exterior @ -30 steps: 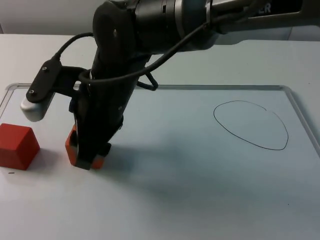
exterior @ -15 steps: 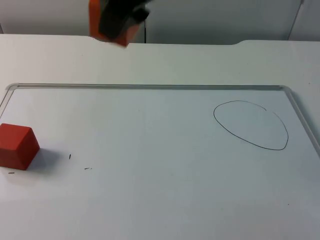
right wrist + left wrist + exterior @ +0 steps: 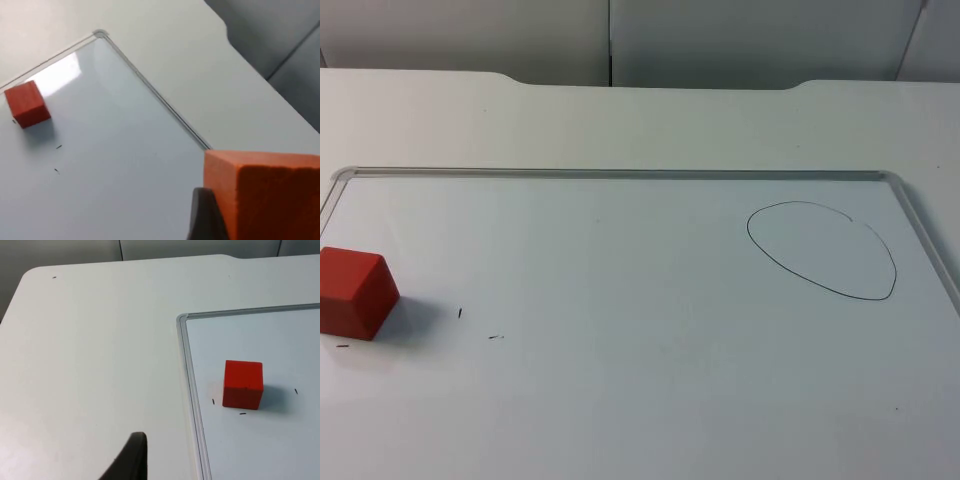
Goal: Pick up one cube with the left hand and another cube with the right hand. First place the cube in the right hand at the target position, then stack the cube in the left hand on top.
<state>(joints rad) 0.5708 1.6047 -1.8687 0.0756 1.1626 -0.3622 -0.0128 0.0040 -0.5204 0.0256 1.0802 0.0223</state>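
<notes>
We see one orange-red cube [image 3: 270, 192] gripped in the right hand [image 3: 212, 220]: in the right wrist view it sits close up against a black fingertip [image 3: 205, 215], raised well above the desk. The second fingertip is hidden behind the cube, so we take the hold from how the cube hangs there clear of any surface.

The other red cube [image 3: 355, 292] rests on the whiteboard [image 3: 640, 330], near the board's left edge and well apart from the held cube. In the left wrist view this cube [image 3: 243, 384] stands just inside the board's metal frame [image 3: 192, 400], ahead of the left hand [image 3: 131, 460] and off to one side of it, with small black pen marks [image 3: 242, 413] beside it. Of the left hand we see a single black fingertip above the bare desk [image 3: 95, 365], outside the frame; we cannot tell whether that hand is open or closed.

On the whiteboard's far right side a black hand-drawn oval outline [image 3: 822, 250] marks the target position, well apart from the resting cube. Beyond the desk stands the grey partition wall [image 3: 610, 40].
</notes>
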